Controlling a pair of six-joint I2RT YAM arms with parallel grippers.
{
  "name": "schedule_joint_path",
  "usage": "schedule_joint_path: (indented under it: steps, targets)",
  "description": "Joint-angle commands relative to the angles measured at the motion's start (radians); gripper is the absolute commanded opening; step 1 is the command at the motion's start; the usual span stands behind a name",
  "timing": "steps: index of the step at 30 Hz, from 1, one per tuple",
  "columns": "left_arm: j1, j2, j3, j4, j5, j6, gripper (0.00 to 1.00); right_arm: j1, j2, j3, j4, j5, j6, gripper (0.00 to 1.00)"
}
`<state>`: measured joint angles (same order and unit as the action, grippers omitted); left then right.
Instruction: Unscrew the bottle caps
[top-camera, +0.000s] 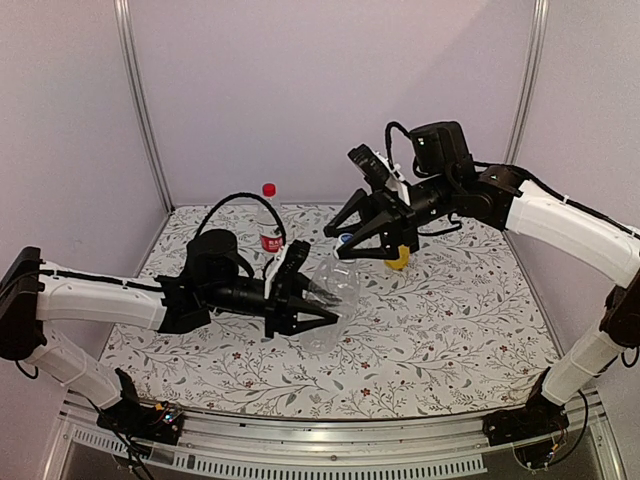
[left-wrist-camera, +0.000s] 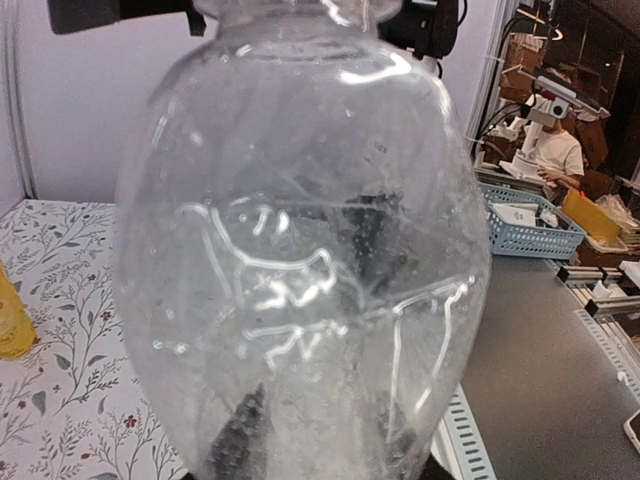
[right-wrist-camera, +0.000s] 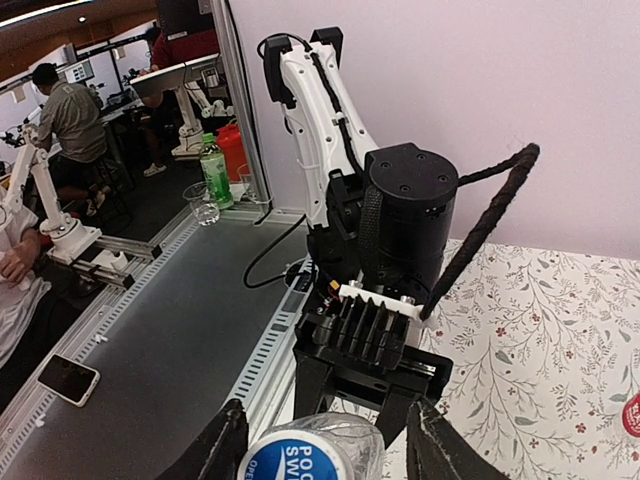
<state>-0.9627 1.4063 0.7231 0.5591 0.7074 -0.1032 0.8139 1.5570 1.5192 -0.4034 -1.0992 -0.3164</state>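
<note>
My left gripper is shut on the clear unlabelled bottle, holding it tilted above the table. In the left wrist view the bottle fills the frame, with the gripper seen dimly through it. Its blue cap points at my right gripper, which is open with a finger on either side of the cap, not touching it. In the top view the right gripper stands at the cap. The red-capped bottle with its red-and-white label stands at the back. The yellow-orange bottle stands behind the right gripper.
The flowered table cover ends at a metal rail in front. Walls and corner posts close in the back and sides. The yellow bottle shows at the left edge of the left wrist view.
</note>
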Motion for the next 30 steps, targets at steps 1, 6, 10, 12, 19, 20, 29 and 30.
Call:
schedule_joint_path:
  steps: [1, 6, 10, 12, 19, 20, 29, 30]
  targets:
    - [0.006, -0.022, -0.015, 0.013, -0.028, 0.019, 0.33, -0.012, -0.03, -0.001, 0.024, 0.057, 0.026, 0.56]
    - [0.008, -0.042, -0.025, 0.004, -0.165, 0.016, 0.33, -0.012, -0.059, -0.026, 0.055, 0.117, 0.059, 0.68]
    - [0.009, -0.059, -0.043, 0.026, -0.26, 0.014, 0.33, -0.017, -0.093, -0.062, 0.092, 0.19, 0.105, 0.76]
    - [0.008, -0.058, -0.042, 0.025, -0.282, 0.008, 0.33, -0.019, -0.102, -0.065, 0.105, 0.208, 0.129, 0.82]
    - [-0.002, -0.064, -0.033, 0.015, -0.487, -0.024, 0.34, -0.014, -0.12, -0.045, 0.228, 0.499, 0.376, 0.87]
    - [-0.005, -0.067, -0.034, 0.019, -0.521, -0.03, 0.34, -0.006, -0.115, -0.035, 0.23, 0.555, 0.42, 0.87]
    - [-0.042, -0.036, 0.001, -0.012, -0.74, -0.026, 0.36, 0.039, -0.051, -0.012, 0.262, 0.759, 0.552, 0.85]
    - [-0.048, -0.028, 0.007, -0.018, -0.762, -0.024, 0.36, 0.045, -0.035, -0.009, 0.263, 0.761, 0.557, 0.85]
